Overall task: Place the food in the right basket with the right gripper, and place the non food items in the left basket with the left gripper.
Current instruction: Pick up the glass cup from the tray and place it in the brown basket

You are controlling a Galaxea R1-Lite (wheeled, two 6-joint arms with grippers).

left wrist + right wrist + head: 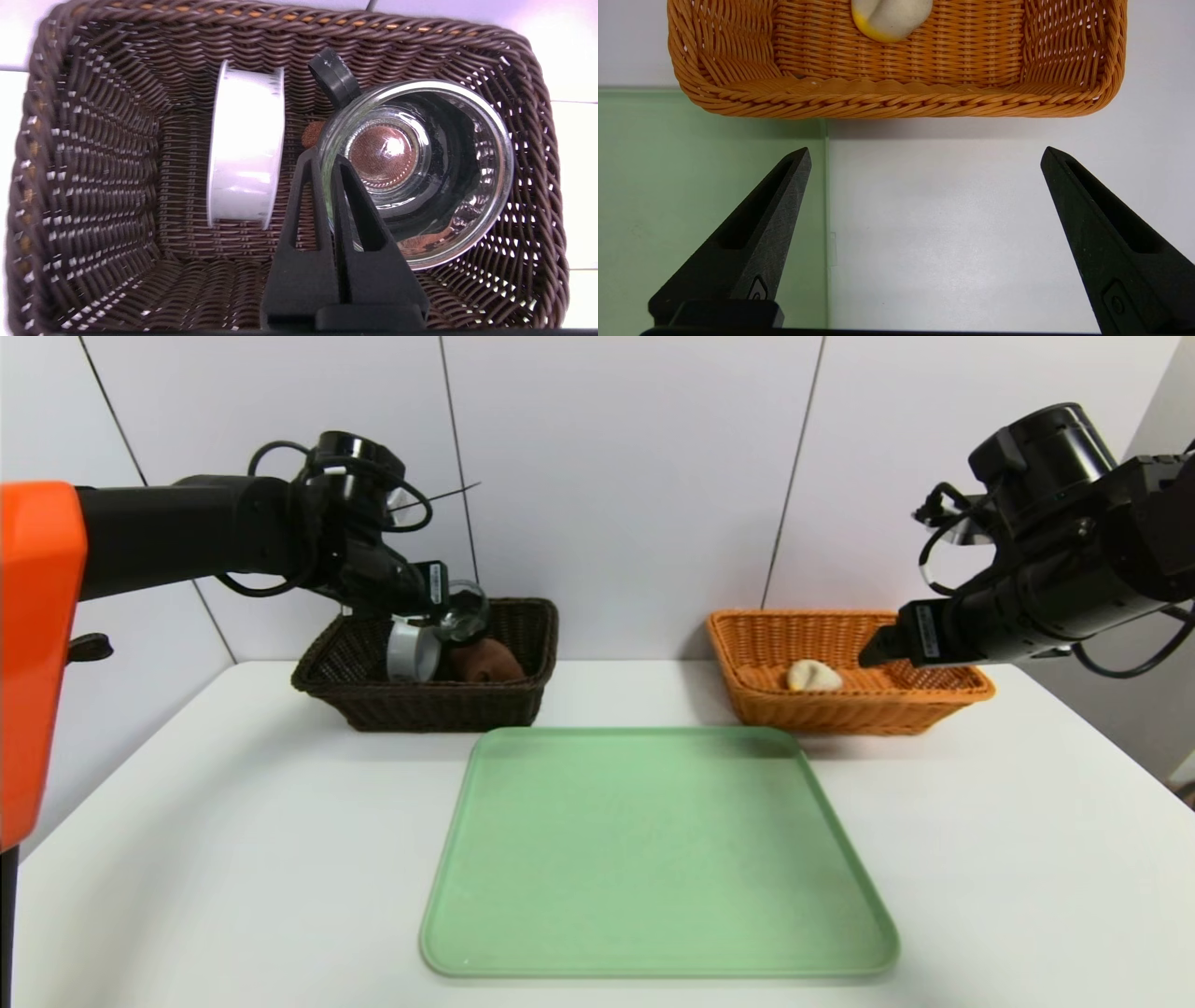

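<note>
My left gripper (446, 605) (324, 156) hangs over the dark brown left basket (420, 707) (93, 196), shut on the rim of a clear glass cup (465, 613) (420, 172) with a black handle. One finger is inside the cup, the other outside. In that basket a white tape roll (414, 651) (245, 144) stands on edge beside a brown lump (487, 663) (312, 134). My right gripper (879, 649) (924, 156) is open and holds nothing, above the table just in front of the orange right basket (840, 707) (896, 100), where a pale bun-like food (814, 676) (892, 16) lies.
A green tray (653, 859) (691, 196) with nothing on it lies in the middle of the white table (1027, 821), in front of both baskets. A white wall stands close behind the baskets.
</note>
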